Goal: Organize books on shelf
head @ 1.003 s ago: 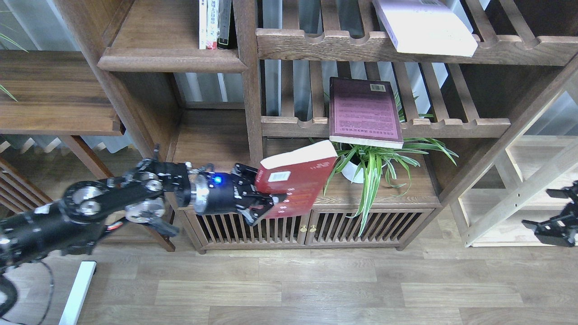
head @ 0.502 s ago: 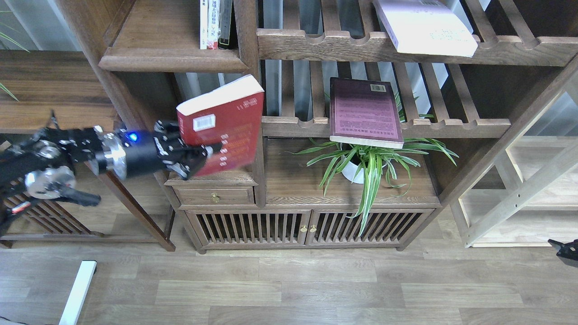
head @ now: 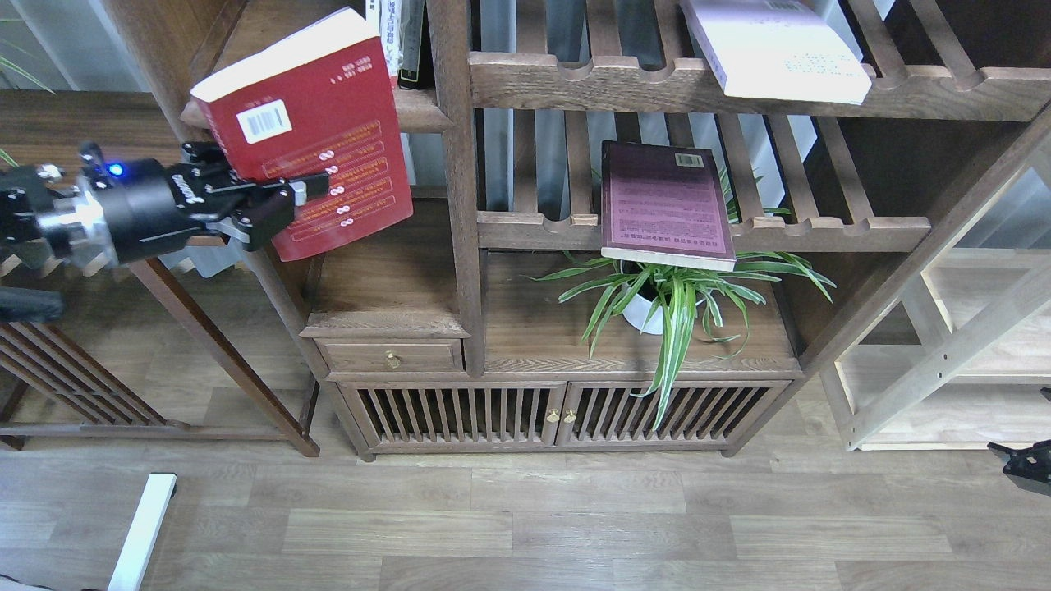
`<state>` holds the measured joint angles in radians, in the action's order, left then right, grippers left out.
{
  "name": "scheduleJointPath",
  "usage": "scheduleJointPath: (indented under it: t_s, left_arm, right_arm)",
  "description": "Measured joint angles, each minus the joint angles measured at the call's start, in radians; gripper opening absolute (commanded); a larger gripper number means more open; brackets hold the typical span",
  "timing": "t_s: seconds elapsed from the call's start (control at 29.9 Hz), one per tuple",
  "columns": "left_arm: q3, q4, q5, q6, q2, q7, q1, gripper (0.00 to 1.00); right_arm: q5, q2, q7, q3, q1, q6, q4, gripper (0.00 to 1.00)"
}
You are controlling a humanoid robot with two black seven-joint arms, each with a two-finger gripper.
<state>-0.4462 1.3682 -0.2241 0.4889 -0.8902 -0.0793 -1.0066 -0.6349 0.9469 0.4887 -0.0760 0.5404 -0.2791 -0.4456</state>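
Head view: left gripper (head: 275, 209), pinching the red book (head: 308, 131), had risen toward eleven o'clock, reaching the shelf (head: 415, 111); the book was still being carried, tilted.

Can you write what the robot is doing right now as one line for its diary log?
left gripper: shut on red book | red book: held tilted before shelf | right gripper: low, mostly unseen

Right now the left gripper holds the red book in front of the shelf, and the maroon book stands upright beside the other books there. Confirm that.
Half right. The left gripper does hold the red book before the shelf. But the head view shows the maroon book lying flat on a slatted rack, overhanging its front rail.
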Motion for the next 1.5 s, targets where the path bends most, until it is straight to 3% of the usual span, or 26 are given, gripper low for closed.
scheduleJointPath:
  t_s: [0.43,0.64,0.87,1.27,1.5]
  left_arm:
    - [-0.020,0.009,0.100,0.000,-0.134,-0.026,-0.070,0.00]
    - [-0.014,-0.004,0.141,-0.053,-0.134,-0.044,-0.143,0.00]
    - [0.001,-0.033,0.180,-0.173,-0.105,-0.059,-0.213,0.00]
    - [0.003,-0.061,0.181,-0.446,0.058,-0.076,-0.269,0.00]
    - [0.006,-0.110,0.179,-0.591,0.149,-0.110,-0.306,0.00]
  right_arm:
    - [0.000,-0.020,0.000,-0.049,0.001,0.034,0.000,1.00]
    - [0.000,-0.031,0.000,-0.050,0.005,0.035,-0.001,1.00]
    - [0.000,-0.032,0.000,-0.051,0.009,0.035,-0.001,1.00]
    - [0.000,-0.021,0.000,-0.050,0.009,0.034,-0.001,1.00]
    - [-0.006,-0.015,0.000,-0.049,0.006,0.034,0.000,1.00]
